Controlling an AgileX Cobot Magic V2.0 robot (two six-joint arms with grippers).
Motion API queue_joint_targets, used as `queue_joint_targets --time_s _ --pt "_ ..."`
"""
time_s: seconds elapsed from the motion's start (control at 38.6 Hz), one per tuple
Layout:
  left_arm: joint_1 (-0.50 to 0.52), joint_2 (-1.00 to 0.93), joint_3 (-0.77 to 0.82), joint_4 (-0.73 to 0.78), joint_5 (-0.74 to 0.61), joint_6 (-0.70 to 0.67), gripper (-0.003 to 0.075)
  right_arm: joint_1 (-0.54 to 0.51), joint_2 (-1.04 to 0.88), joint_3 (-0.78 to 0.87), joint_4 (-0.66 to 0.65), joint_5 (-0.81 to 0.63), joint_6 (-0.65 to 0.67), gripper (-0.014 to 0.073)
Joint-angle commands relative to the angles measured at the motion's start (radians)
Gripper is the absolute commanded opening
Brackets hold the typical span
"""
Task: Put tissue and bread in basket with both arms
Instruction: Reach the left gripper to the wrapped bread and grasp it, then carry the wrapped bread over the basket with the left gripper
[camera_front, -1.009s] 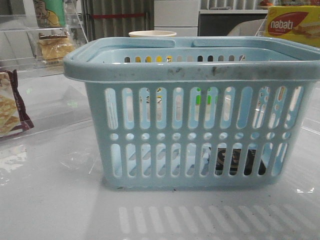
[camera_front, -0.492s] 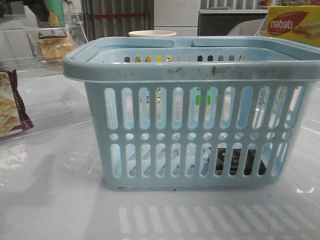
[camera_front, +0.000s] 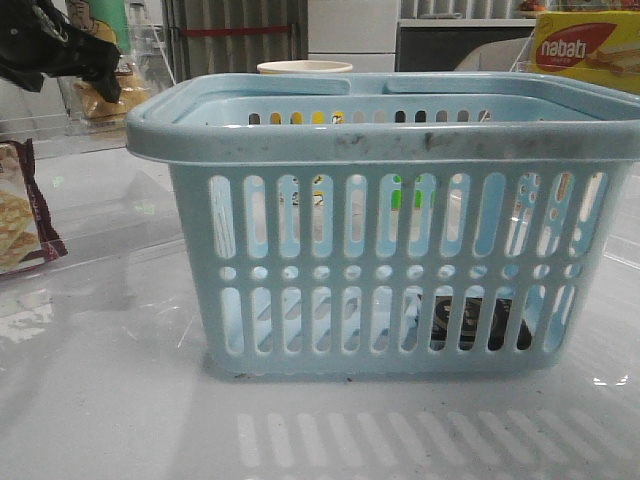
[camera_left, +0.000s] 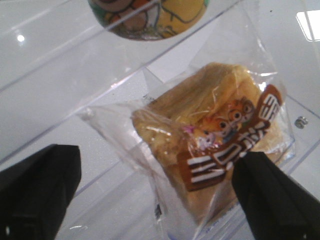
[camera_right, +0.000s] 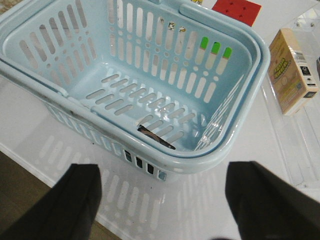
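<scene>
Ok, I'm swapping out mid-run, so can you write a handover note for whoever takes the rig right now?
Left gripper: open, empty, jaws either side of the bread, not touching it. The bread sits on the clear shelf, unpicked.
Right gripper: open, empty, above the basket, near its rim.
Tissue: a dark packet on the basket floor at the robot's right; looks already placed.
Left to do: close on the bread, lift it off the shelf, drop it in the basket.
</scene>
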Motion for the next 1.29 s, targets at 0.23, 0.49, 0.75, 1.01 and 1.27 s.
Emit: queue_joint_targets --time_s 0.23,0.49,0.75,1.01,1.27 --pt "-0.002 -0.031 -0.036 -0.019 -0.119 -0.001 0.0594 0.000 -0.001 -0.024 -0.003 -0.072 -0.007 0.0613" --pt "-0.004 -0.031 -0.036 -0.019 -0.085 -0.001 0.0304 0.000 -0.001 -0.024 -0.003 -0.072 -0.007 0.0613" --pt "-0.004 -0.120 -0.040 -0.019 0.073 -0.001 0.0089 0.000 -0.001 -0.024 -0.003 -0.072 -0.007 0.0613" --pt "-0.034 -0.339 -0.094 -0.023 0.230 0.006 0.0091 0.000 -0.001 -0.024 -0.003 -0.072 -0.007 0.0613" --pt "-0.238 -0.498 -0.087 -0.023 0.414 0.077 0.0091 0.000 -0.001 -0.024 -0.003 -0.072 -0.007 0.0613"
